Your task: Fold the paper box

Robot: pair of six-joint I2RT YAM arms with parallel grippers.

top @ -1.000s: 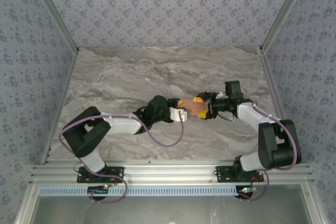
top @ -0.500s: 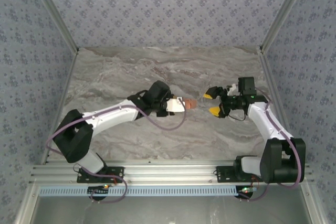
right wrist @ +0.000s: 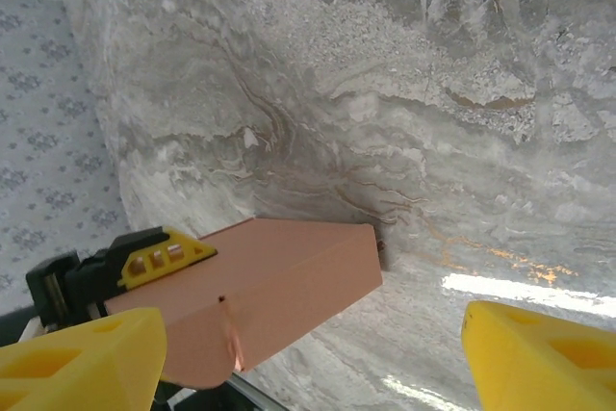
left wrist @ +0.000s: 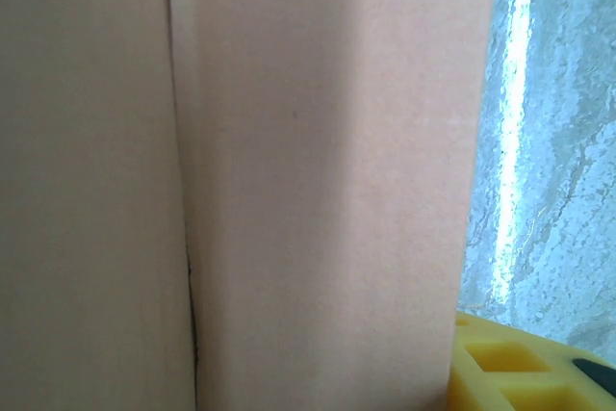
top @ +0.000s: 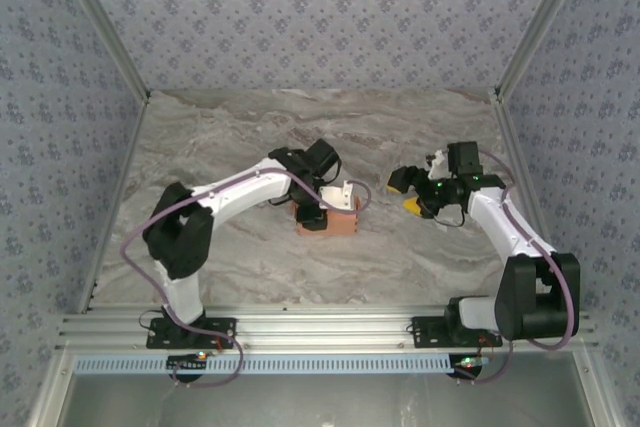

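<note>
Gripping paper box (top: 342, 224) on table (top: 220, 147) — left jaws (clenched), right jaws released, apart.

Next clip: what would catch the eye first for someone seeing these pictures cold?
The salmon-orange paper box sits in the middle of the grey marbled table, with the left gripper clamped on the end nearer its own arm. Beside it but apart from it, the right gripper hangs with its yellow fingers spread wide and nothing between them. In the left wrist view, the box's bare cardboard looms very close.
</note>
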